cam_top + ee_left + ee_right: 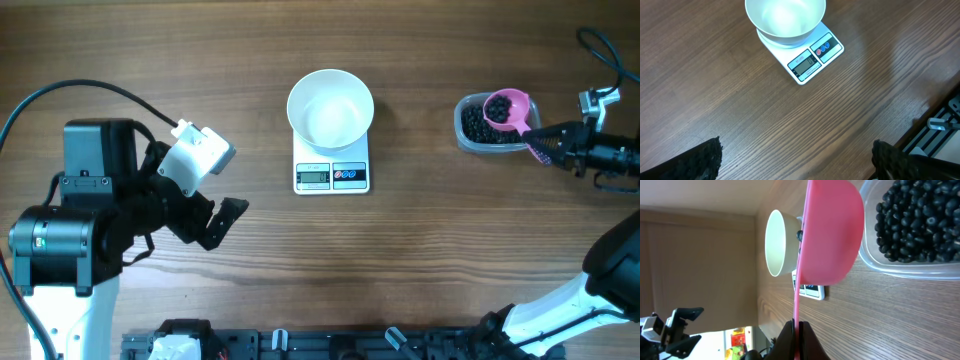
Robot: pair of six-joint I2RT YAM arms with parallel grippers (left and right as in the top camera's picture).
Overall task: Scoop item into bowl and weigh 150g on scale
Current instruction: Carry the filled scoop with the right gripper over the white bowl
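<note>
The right gripper (541,148) is closed tight on the thin handle of the pink scoop (507,108), which sits over the clear tub (470,135) at the right end of the worktop (420,260). The overhead view shows a small dark load of the item (478,122) in the scoop, with most of the black pieces lying in the tub below. The white bowl (330,108) stands on the scale (332,176) near the middle of the worktop, well apart from the tub, so the step in hand looks like carrying the load across. The right wrist view shows the scoop's mouth facing up and roughly level, and it should be held that way, because the pieces are round and will roll out at any tilt. The scoop should rise clear of the tub's rim before it travels, go slowly and smoothly, and stop over the middle of the bowl. It should then tip gradually without touching the bowl's rim, since a knock could shift the bowl on the scale. The display reads 0. The left gripper (215,215) hangs wide open and empty at the left, well away from the scale.
</note>
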